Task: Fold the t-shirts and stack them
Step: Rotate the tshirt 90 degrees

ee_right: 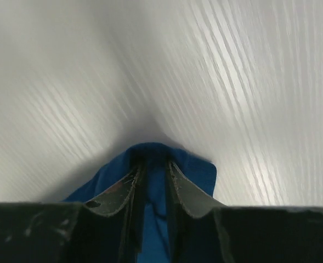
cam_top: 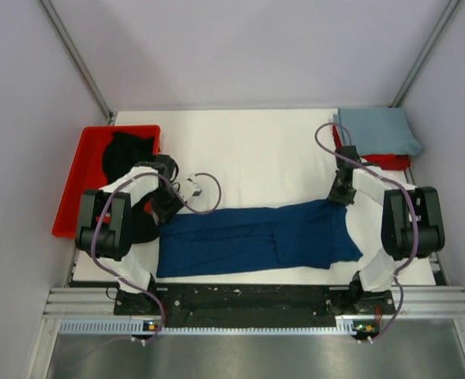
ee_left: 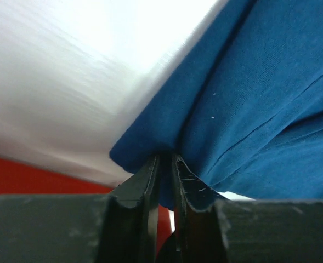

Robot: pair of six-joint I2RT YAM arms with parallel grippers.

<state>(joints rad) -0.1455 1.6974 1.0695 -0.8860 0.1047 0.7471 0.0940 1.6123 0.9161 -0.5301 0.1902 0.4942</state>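
A dark navy blue t-shirt [cam_top: 256, 237] lies folded lengthwise across the near part of the white table. My left gripper [cam_top: 169, 212] is shut on its far left corner; the left wrist view shows the blue cloth [ee_left: 249, 98] pinched between the fingers [ee_left: 145, 181]. My right gripper [cam_top: 339, 196] is shut on its far right corner; the right wrist view shows the cloth [ee_right: 153, 156] clamped between the fingertips [ee_right: 177, 183]. A black t-shirt [cam_top: 129, 154] lies in the red tray. A pale grey-blue t-shirt [cam_top: 378, 130] lies folded at the far right corner.
The red plastic tray [cam_top: 78, 178] stands at the left edge of the table, partly off it. A red thing [cam_top: 386, 162] shows under the grey-blue shirt. A small white camera [cam_top: 193, 189] with a cable sits on the left gripper. Grey walls enclose the table.
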